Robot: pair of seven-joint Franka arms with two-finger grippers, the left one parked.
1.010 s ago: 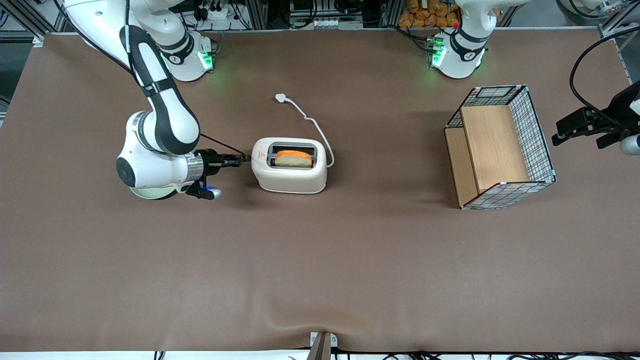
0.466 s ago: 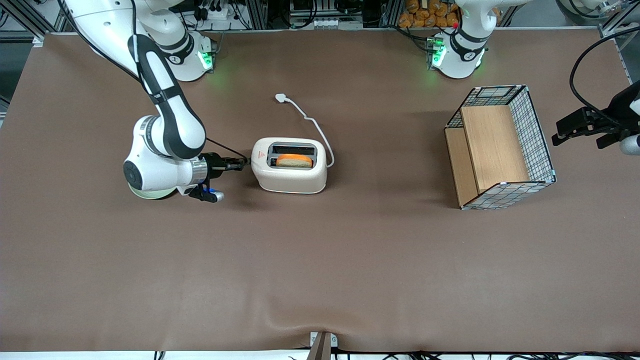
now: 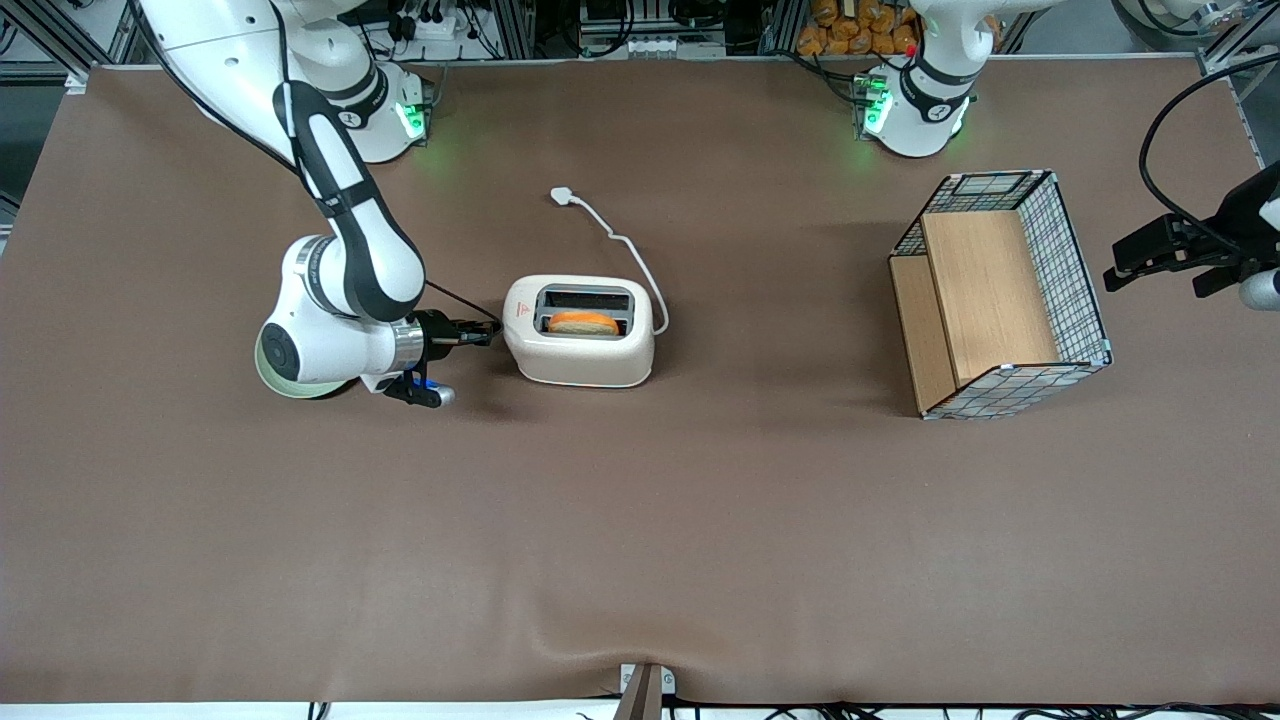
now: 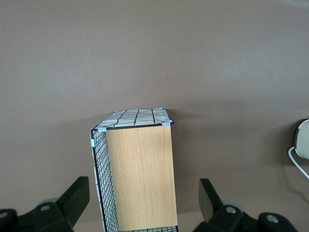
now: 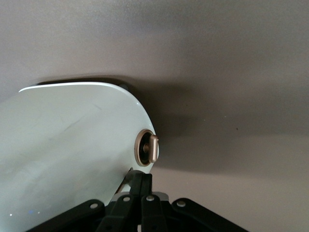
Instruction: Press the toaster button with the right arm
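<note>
The cream-white toaster (image 3: 590, 362) stands mid-table with an orange-topped bread slice (image 3: 583, 323) sunk low in its slot. Its narrow end with the red triangle mark (image 3: 519, 311) faces the working arm's end of the table. My right arm's gripper (image 3: 488, 337) is shut, its tips against that narrow end. In the right wrist view the toaster's pale end (image 5: 72, 140) fills much of the picture. The round copper-coloured toaster button (image 5: 147, 149) sticks out from it, just beside the gripper (image 5: 143, 182), whose fingers are pressed together with nothing between them.
A white cord (image 3: 640, 265) runs from the toaster to a plug (image 3: 563, 196) lying farther from the front camera. A wire basket with wooden boards (image 3: 1085, 290) (image 4: 137, 179) stands toward the parked arm's end of the table.
My right arm's gripper has slid down a little along the toaster's narrow end. The bread slice has sunk lower into the slot.
</note>
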